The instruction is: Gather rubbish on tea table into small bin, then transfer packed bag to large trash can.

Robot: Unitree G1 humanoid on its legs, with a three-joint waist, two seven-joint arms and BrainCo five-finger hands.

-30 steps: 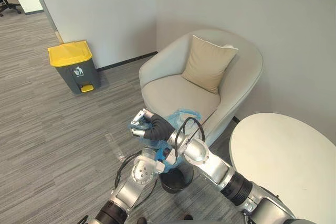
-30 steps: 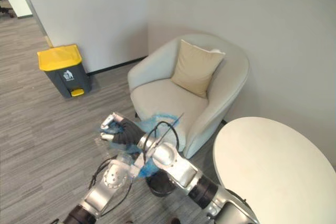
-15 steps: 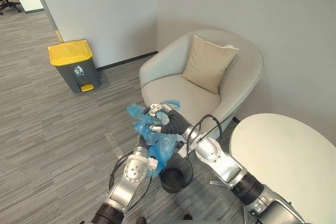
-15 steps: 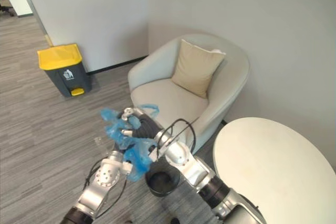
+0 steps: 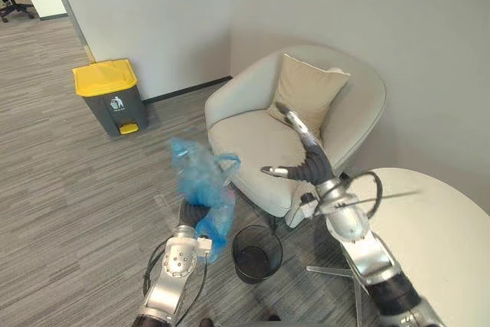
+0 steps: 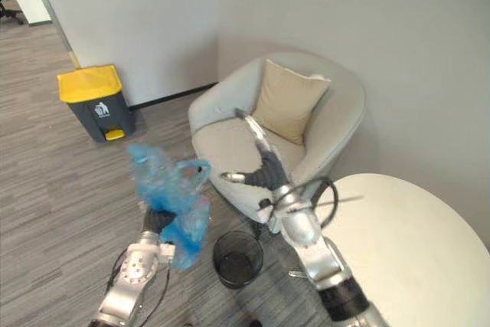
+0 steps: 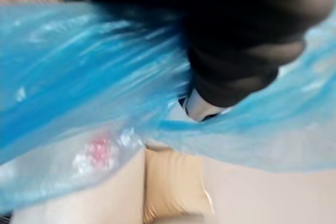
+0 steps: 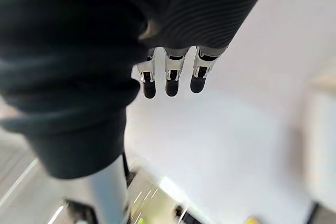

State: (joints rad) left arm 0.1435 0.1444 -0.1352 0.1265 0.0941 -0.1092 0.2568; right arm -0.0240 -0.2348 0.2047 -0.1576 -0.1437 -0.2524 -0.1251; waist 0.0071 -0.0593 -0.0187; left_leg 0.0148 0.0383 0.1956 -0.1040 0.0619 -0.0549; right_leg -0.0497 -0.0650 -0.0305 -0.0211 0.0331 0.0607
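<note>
Blue bag [image 5: 200,178] up on left hand [image 5: 193,212], beside small bin [image 5: 256,253] rim, over floor [image 5: 76,189]; grip hidden in bag, can't tell. Right hand [image 5: 306,160] apart from it, fingers [image 5: 289,118] straight, released, before armchair [image 5: 253,132]. Open floor to yellow-lidded trash can [image 5: 109,97]

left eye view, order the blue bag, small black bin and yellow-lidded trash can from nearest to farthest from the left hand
1. blue bag: right at the left hand, bunched around and above it.
2. small black bin: just to the hand's right, lower down.
3. yellow-lidded trash can: far off, ahead and to the left.
</note>
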